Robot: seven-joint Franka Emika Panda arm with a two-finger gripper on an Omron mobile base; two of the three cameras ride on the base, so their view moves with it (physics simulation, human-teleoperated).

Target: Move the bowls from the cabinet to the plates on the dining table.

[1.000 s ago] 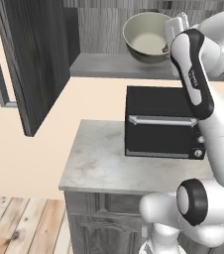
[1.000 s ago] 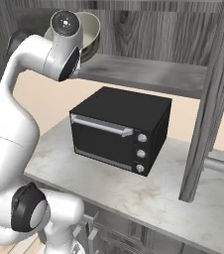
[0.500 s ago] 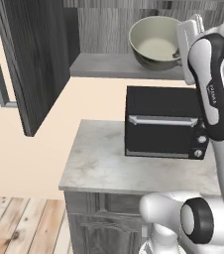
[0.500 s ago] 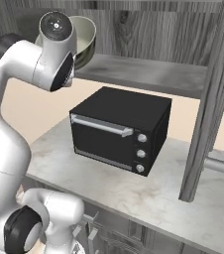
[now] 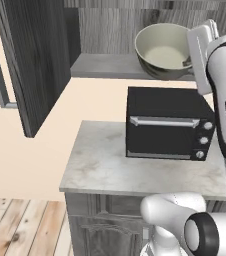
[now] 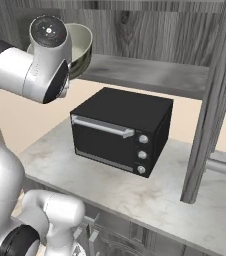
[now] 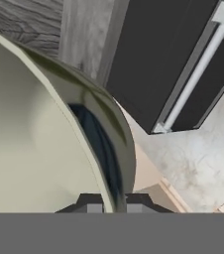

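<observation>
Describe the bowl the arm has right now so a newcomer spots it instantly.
Find the black oven on the marble counter. Above it, at the open cabinet's shelf, the gripper pinches the rim of a deep bowl. Its cream inside and dark greenish outside set it apart.

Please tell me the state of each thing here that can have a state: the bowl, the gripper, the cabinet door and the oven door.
bowl: held by its rim, tilted, lifted off the shelf, empty.
gripper: jaws shut on the bowl's rim.
cabinet door: swung open.
cabinet shelf: bare where it shows.
black oven: door closed, standing on the small counter.
</observation>
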